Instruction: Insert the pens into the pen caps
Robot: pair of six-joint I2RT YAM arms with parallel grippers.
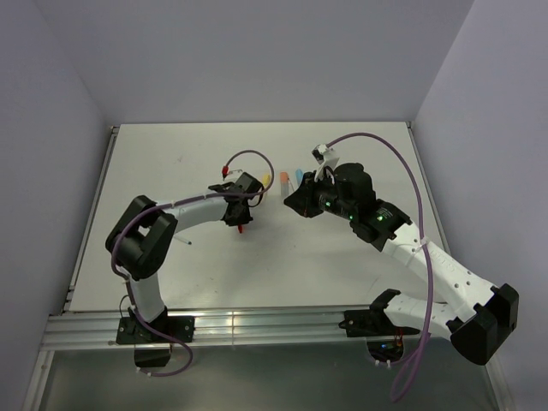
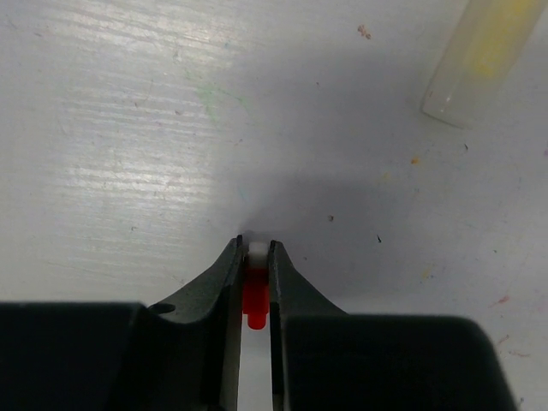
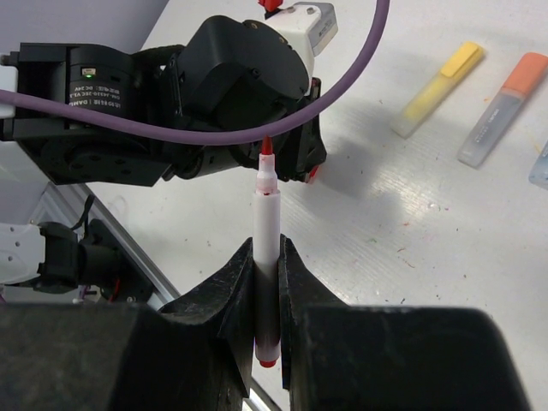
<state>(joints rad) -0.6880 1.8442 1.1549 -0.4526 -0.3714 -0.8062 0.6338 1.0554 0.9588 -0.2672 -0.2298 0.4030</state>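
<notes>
My right gripper (image 3: 267, 248) is shut on a thin white pen (image 3: 266, 218) whose red tip points at the left gripper. My left gripper (image 2: 255, 246) is shut on a small red cap (image 2: 255, 295) and holds it just above the table. In the top view the left gripper (image 1: 241, 216) and right gripper (image 1: 295, 203) face each other at mid-table, a short gap apart. The red cap (image 1: 241, 228) shows under the left fingers. A yellow marker (image 1: 266, 181), an orange marker (image 1: 283, 180) and a light-blue marker (image 1: 297, 178) lie side by side behind them. The dark-blue cap is not visible.
The yellow marker (image 3: 437, 90) and orange marker (image 3: 501, 107) lie right of the pen's line in the right wrist view. A thin white stick (image 1: 186, 242) lies by the left arm's elbow. Grey walls close in the table (image 1: 360, 248) on three sides.
</notes>
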